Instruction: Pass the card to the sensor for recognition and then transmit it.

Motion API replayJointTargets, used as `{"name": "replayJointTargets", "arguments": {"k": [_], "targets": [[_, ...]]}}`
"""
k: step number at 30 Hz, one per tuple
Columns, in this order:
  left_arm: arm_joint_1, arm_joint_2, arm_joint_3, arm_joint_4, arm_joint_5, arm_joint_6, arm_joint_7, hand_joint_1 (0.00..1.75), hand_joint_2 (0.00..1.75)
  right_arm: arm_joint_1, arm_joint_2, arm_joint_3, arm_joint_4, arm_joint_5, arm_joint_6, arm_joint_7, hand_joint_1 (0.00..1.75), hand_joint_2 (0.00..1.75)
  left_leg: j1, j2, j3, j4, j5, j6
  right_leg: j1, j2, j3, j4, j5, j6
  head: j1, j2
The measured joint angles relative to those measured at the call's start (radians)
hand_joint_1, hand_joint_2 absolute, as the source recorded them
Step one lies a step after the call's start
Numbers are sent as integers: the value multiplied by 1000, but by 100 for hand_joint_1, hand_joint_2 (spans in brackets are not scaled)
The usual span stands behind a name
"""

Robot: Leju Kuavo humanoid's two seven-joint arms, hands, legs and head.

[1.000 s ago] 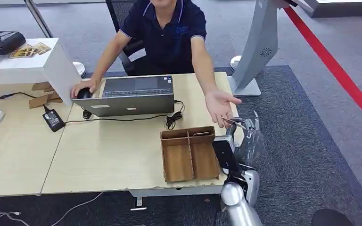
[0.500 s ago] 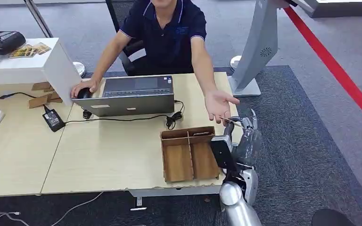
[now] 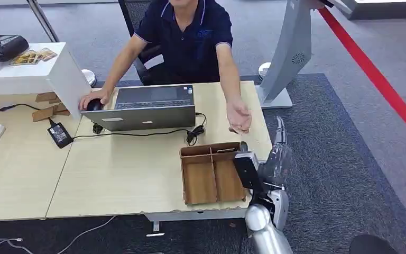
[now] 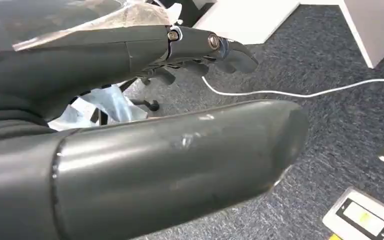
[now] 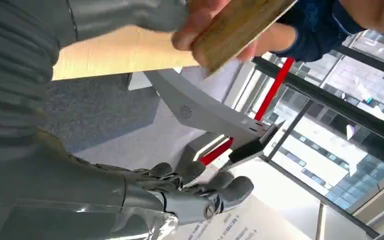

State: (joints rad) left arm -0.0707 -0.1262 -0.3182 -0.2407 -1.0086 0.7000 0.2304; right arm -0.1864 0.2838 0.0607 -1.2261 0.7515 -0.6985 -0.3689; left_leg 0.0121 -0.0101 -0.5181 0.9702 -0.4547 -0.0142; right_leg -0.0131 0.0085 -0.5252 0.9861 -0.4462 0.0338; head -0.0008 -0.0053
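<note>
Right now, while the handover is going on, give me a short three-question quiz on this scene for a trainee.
1. True or false: the robot's right hand holds the card.
2. What grips the card? A) the person's hand B) the laptop C) nothing
3. Fill in: the wooden tray lies on the ____.

Key: 1 false, its fingers are apart and empty; 2 A; 3 table.

Right robot hand [image 3: 276, 153] raised, fingers [image 5: 215, 192] apart and empty; left robot hand [image 4: 145, 150] with fingers extended, empty.
</note>
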Motion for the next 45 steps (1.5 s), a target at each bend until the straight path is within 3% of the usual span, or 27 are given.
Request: {"name": "replayJointTargets", "arguments": {"k": [15,35,45], "targets": [[0,0,-2,0,18,0,6,0,0,-2,0,0,24,24,0,23,0,175,0,0,-1,0,0,0,0,0,-1,0,0,0,0,0],[0,0,-25,0,14,0,3,0,0,-24,0,35,115,237,0,122,0,175,0,0,-1,0,0,0,0,0,-1,0,0,0,0,0],[0,0,-27,0,13,0,3,0,0,-32,-2,60,142,261,0,138,0,175,0,0,-1,0,0,0,0,0,-1,0,0,0,0,0]]}}
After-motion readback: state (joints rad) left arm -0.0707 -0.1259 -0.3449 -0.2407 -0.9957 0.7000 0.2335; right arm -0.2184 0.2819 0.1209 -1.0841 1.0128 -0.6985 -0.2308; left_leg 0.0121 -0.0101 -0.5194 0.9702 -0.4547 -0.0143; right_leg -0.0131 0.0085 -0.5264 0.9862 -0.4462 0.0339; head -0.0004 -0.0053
